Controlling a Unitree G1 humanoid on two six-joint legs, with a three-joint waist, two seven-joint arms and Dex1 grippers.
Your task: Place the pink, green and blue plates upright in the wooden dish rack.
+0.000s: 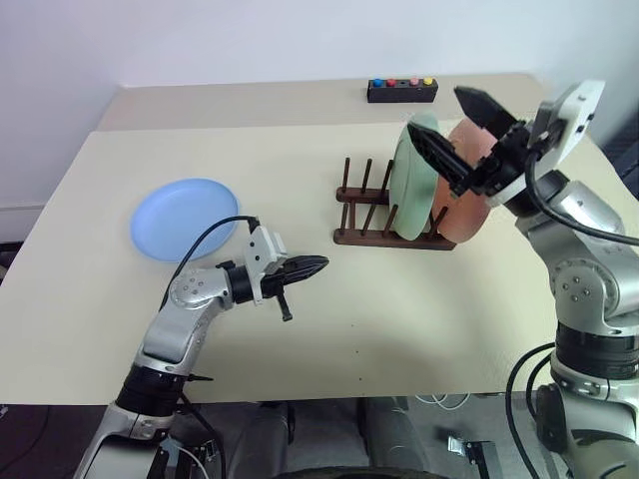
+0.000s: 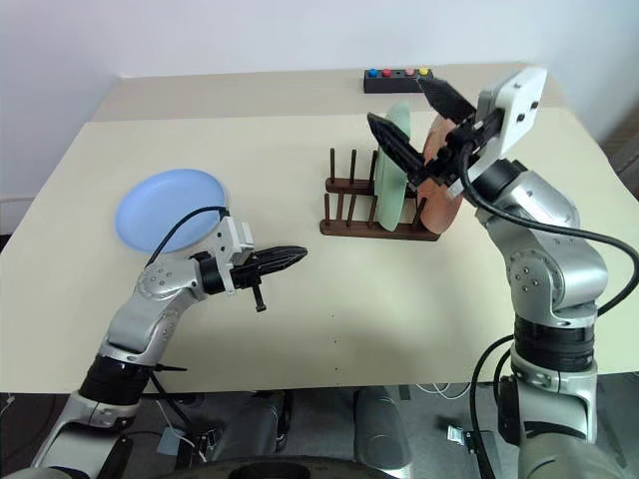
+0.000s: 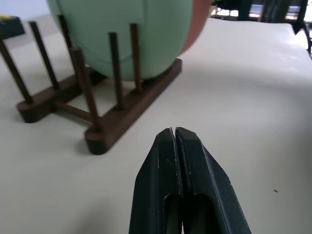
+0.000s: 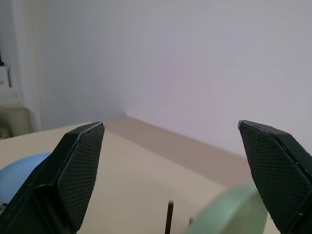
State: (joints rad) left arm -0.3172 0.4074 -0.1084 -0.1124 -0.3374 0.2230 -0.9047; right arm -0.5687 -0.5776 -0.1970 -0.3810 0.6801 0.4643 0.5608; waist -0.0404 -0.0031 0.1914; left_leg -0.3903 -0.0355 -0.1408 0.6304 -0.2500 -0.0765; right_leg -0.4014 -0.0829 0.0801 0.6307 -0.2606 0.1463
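Observation:
The wooden dish rack (image 1: 391, 236) stands right of the table's middle. A green plate (image 1: 411, 185) stands upright between its pegs, and a pink plate (image 1: 469, 212) stands upright right behind it on the rack's right end. The blue plate (image 1: 185, 218) lies flat on the table at the left. My right gripper (image 1: 461, 135) hovers open just above the two racked plates, holding nothing. My left gripper (image 1: 321, 264) is shut and empty, low over the table between the blue plate and the rack. In the left wrist view its closed fingertips (image 3: 174, 134) point at the rack (image 3: 122, 117).
A small black box with coloured buttons (image 1: 401, 91) sits at the back of the table behind the rack. Several free pegs (image 1: 356, 190) stand on the rack's left half. A cable (image 1: 205, 239) loops off my left wrist.

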